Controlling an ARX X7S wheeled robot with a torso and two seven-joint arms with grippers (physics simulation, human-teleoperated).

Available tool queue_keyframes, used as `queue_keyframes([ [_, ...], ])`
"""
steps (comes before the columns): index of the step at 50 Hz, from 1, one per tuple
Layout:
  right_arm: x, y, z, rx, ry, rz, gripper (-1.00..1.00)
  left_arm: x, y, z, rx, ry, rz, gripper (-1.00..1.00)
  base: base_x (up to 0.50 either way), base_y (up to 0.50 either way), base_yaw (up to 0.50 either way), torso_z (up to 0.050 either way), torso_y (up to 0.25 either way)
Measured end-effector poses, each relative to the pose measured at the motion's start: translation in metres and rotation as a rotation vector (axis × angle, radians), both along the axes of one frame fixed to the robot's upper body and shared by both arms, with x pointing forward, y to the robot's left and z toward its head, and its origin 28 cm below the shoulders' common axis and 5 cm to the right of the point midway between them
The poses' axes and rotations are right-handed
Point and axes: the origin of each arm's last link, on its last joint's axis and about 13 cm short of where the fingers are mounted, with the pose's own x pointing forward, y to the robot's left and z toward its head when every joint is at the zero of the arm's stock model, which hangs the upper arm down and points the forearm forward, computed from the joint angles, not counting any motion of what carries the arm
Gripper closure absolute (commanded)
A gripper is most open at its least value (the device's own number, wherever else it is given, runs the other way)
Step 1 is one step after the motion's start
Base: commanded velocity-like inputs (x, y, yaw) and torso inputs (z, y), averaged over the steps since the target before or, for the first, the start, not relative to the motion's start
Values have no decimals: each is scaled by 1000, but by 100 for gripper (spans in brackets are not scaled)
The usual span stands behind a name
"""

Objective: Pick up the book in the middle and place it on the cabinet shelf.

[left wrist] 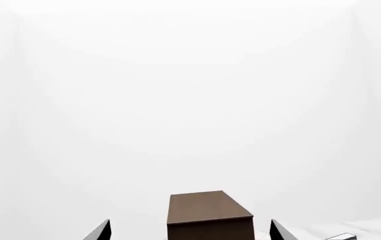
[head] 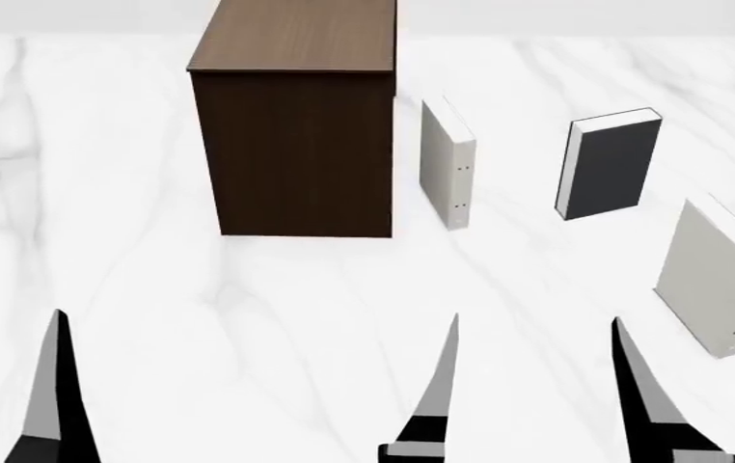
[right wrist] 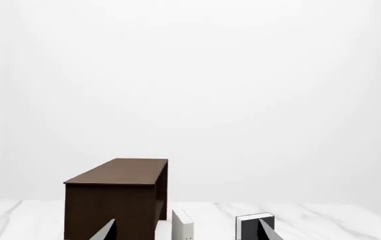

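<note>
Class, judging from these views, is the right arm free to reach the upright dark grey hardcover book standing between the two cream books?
Probably yes. The right gripper has its jaws open, and bare white marble table lies between it and the dark grey hardcover book. The cream books stand apart on either side.

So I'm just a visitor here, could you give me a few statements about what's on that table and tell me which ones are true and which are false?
1. Three books stand upright on the marble table. True.
2. The dark grey book already sits on top of the cabinet. False: it stands on the table, to the right of the cabinet, whose top is bare.
3. The dark grey book stands between two cream books. True.
4. The right gripper is holding a book. False: it is open and holds nothing.
5. The nearest cream book leans against the cabinet. False: it stands apart from it.
</note>
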Motion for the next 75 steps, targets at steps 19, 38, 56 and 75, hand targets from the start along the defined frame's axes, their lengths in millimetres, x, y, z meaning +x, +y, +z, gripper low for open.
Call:
queue_keyframes([
  [19,-2,1,3,4,-8,-4,-100,-4,-1,5,7,-22,0,-100,500,0,0,0,0],
  [38,0,0,2,10,0,-11,-100,-4,-2,5,7,-23,1,-100,500,0,0,0,1],
  [56,-1,0,3,10,-2,-16,-100,-4,-1,5,6,-23,3,-100,500,0,0,0,1],
  [75,3,0,-2,8,59,-47,-100,-4,-1,5,7,-21,8,-100,211,0,0,0,1],
])
